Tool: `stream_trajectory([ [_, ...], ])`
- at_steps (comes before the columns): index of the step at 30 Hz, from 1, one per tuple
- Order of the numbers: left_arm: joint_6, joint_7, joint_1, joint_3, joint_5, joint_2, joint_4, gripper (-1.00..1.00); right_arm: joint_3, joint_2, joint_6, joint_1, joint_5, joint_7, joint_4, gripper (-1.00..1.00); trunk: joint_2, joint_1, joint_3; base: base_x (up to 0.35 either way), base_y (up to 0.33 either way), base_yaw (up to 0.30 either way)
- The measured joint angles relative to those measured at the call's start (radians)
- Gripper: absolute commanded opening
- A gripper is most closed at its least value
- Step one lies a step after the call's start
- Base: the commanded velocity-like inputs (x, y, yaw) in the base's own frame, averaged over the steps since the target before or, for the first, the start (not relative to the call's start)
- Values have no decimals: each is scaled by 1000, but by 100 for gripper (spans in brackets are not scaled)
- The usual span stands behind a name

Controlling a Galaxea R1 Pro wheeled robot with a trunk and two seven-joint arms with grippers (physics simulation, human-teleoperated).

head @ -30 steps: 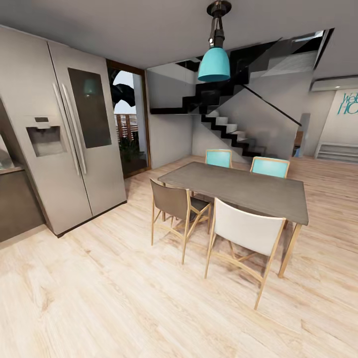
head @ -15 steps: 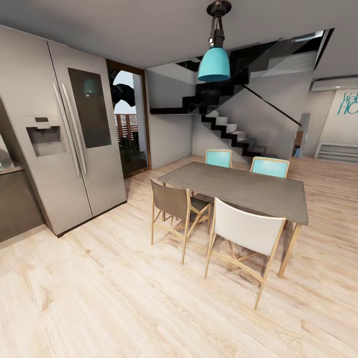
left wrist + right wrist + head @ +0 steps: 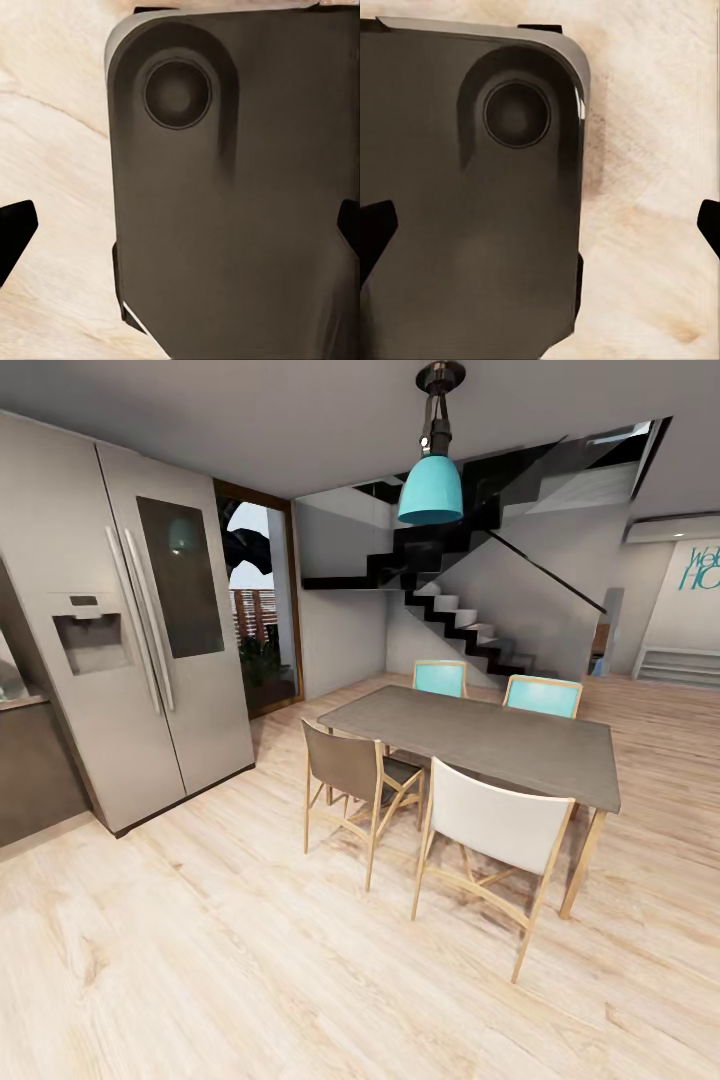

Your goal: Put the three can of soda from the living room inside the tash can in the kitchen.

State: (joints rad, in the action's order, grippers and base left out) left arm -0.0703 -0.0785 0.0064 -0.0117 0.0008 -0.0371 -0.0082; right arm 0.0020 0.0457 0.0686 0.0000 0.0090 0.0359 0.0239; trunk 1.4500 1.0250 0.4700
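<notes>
No can of soda and no tash can is in view. The head view looks across the kitchen's pale wood floor toward a steel fridge on the left. In the left wrist view my left gripper is open, its dark fingertips set wide apart with nothing between them, over a dark robot body panel and the floor. My right gripper is open too, fingertips far apart and holding nothing, above the same kind of dark panel.
A grey dining table with several chairs, a white one nearest, stands ahead right under a teal lamp. A dark cabinet sits far left. A glass door and stairs lie beyond.
</notes>
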Motion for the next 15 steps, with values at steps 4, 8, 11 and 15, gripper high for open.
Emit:
stream_trajectory([
  [4, -47, -20, -1, 2, 0, -1, 0, 100, -1, 4, 127, 0, 1, 22, 4, 100, 0, 0, 0, 0, 0, 0],
  [8, -50, -47, -9, 3, -1, -2, -12, 100, -1, 7, 143, -1, 2, 78, 29, 100, 0, 0, 0, 0, 0, 0],
  [11, -47, -56, -15, 3, -1, -2, -50, 100, -1, 8, 147, -1, 3, 110, 73, 100, 0, 0, 0, 0, 0, 0],
  [15, -37, -61, -19, 3, 2, -3, -131, 100, 0, 10, 148, -2, 3, 130, 164, 100, 0, 0, 0, 0, 0, 0],
])
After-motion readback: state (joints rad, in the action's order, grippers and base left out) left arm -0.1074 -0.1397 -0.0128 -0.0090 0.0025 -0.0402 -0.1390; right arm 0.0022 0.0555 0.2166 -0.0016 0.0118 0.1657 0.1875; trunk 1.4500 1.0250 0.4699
